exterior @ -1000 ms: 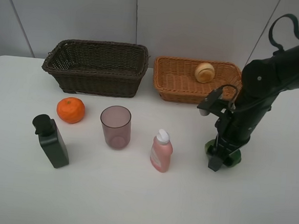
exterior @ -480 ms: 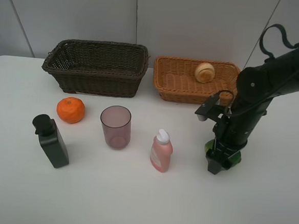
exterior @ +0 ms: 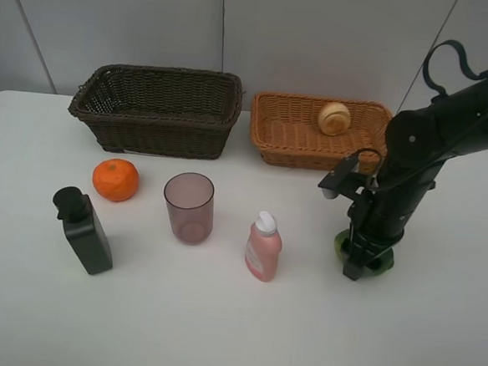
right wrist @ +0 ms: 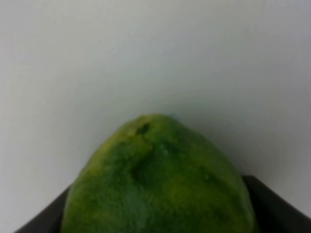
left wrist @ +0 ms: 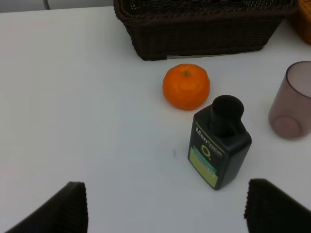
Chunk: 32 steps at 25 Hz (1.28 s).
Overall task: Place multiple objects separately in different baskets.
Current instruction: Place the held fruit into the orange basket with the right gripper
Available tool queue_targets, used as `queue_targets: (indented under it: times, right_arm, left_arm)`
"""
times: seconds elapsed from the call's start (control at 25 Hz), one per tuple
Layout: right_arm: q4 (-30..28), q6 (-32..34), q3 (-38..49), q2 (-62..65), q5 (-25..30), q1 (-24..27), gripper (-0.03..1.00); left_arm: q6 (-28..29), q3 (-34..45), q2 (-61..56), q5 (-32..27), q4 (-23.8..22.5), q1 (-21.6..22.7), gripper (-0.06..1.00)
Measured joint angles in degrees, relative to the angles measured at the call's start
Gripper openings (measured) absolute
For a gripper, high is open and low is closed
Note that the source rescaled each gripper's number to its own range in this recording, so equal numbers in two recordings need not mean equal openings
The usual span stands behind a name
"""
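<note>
A green oval fruit [right wrist: 160, 179] with dull, pitted skin in mottled yellow-green sits on the white bench [exterior: 217, 332], right of centre and in front of the light orange-tan basket [exterior: 296, 157]. The right pincer [exterior: 361, 261] stands straight down over it and grasps it, with one dark finger [right wrist: 277, 204] against each flank. The fruit still rests on the bench.

The high camera shows only slivers of green on either side of the black arm. The right wrist camera has the fruit in the lower middle of its view and shows a small dark pit near its crown, but it sees nothing else of the scene but bare bench.

From above, the round tan bread roll [exterior: 334, 117] lies in the tan basket against its far wall. The deep dark brown basket [exterior: 155, 131] stands just to the left of the tan one.

In front of the baskets are the orange mandarin [exterior: 114, 179], the translucent mauve cup [exterior: 189, 206] and the pink white-capped bottle [exterior: 263, 250], all upright and apart. The black pump bottle [exterior: 83, 230] stands nearest the left edge.

The left pincer [left wrist: 165, 213] is out of the high camera's sight. Its own camera shows it released, tips wide apart and gripping nothing, above bare bench short of the black bottle. That view alone shows the bottle's green-and-yellow label and the mandarin's green stem mark.
</note>
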<state>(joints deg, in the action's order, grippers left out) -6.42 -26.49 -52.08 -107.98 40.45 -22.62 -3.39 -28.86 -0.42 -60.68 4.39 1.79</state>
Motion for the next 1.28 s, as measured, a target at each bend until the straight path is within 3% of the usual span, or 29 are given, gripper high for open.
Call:
queue_targets:
  times: [1.28]
  right_arm:
    - [0.45, 0.06, 0.00, 2.01, 0.00, 0.00, 0.50]
  left_arm:
    - [0.00, 0.00, 0.00, 0.00, 0.00, 0.00, 0.85]
